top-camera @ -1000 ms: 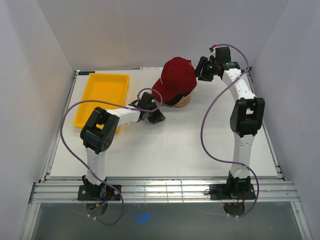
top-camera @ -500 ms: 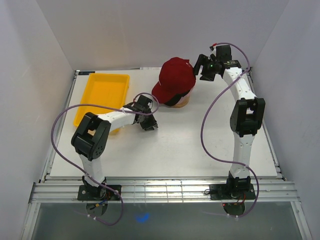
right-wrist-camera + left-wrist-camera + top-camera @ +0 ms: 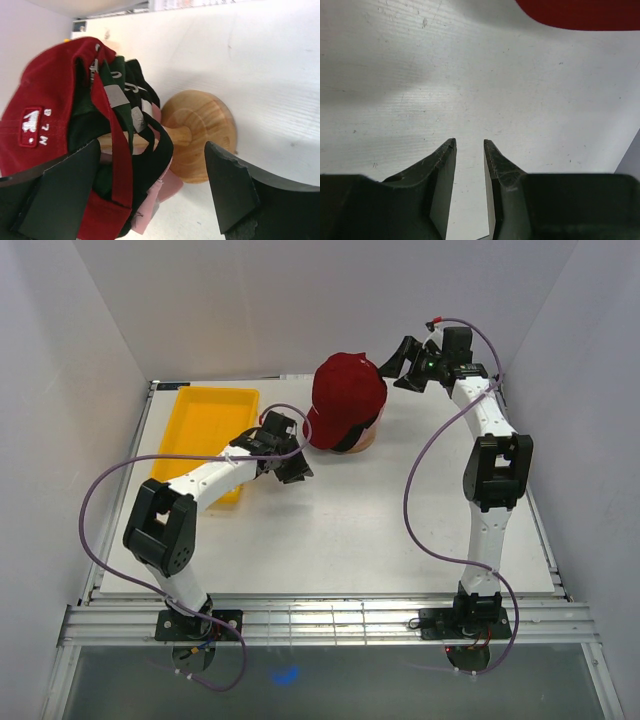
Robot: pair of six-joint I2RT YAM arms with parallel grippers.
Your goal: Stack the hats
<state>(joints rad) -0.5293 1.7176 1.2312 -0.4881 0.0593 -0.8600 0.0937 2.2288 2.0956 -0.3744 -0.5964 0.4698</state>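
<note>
1. Table (image 3: 380,530): white, both arms reach across it from the near edge.
2. Yellow tray (image 3: 210,425): far-L corner, well apart from the hats.
3. Red hat (image 3: 347,395): top of the stack, far-centre of the table, brim pointing front-L. Wrist cam shows it (image 3: 45,110) from the back, strap side.
4. Under it, nested: green hat (image 3: 116,67), black hat (image 3: 161,145), plus a bit of pink fabric (image 3: 165,187) at the bottom edge.
5. Wooden stand (image 3: 197,132): carries the whole stack, round base flat on the table, peeking out below the hats (image 3: 366,443) in top view.
6. R gripper (image 3: 150,145): jaws spread wide, nothing held, facing the back of the stack; top view has it (image 3: 400,360) just beside the red hat's far-R side. Contact: can't tell.
7. L gripper (image 3: 469,142): narrow gap btwn fingers, nothing in it, over bare table; top view puts it (image 3: 290,465) just front-L of the brim.
8. Red patch (image 3: 31,122) w/ white logo, small white letters beside it, on the red hat's back.
</note>
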